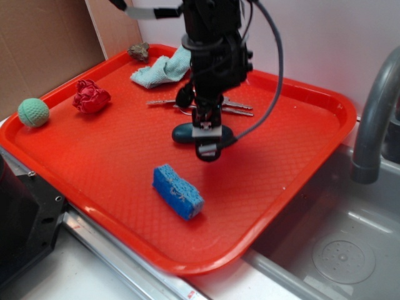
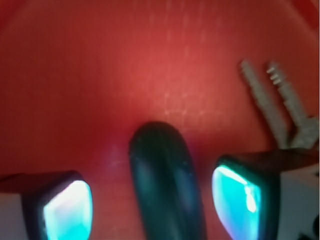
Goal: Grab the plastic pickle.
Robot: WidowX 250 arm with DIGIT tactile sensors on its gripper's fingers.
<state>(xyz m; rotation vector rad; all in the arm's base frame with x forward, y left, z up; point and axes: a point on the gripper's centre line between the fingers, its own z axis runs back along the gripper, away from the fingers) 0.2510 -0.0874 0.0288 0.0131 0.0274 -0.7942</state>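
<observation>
Wrist: claw (image 2: 155, 200) straddles pickle (image 2: 167, 185), keys (image 2: 280, 102) beside.

The arm (image 1: 212, 44) is black and blocky, with a rounded collar at the top of the frame; a grey cable (image 1: 275, 69) loops down its right side; the gripper (image 1: 208, 134) carries a pale grey plate; its fingertips (image 2: 67, 210) glow teal inside dark frames.

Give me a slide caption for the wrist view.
Open end effector straddles the plastic pickle on the red tray, keys lying beside.
</observation>
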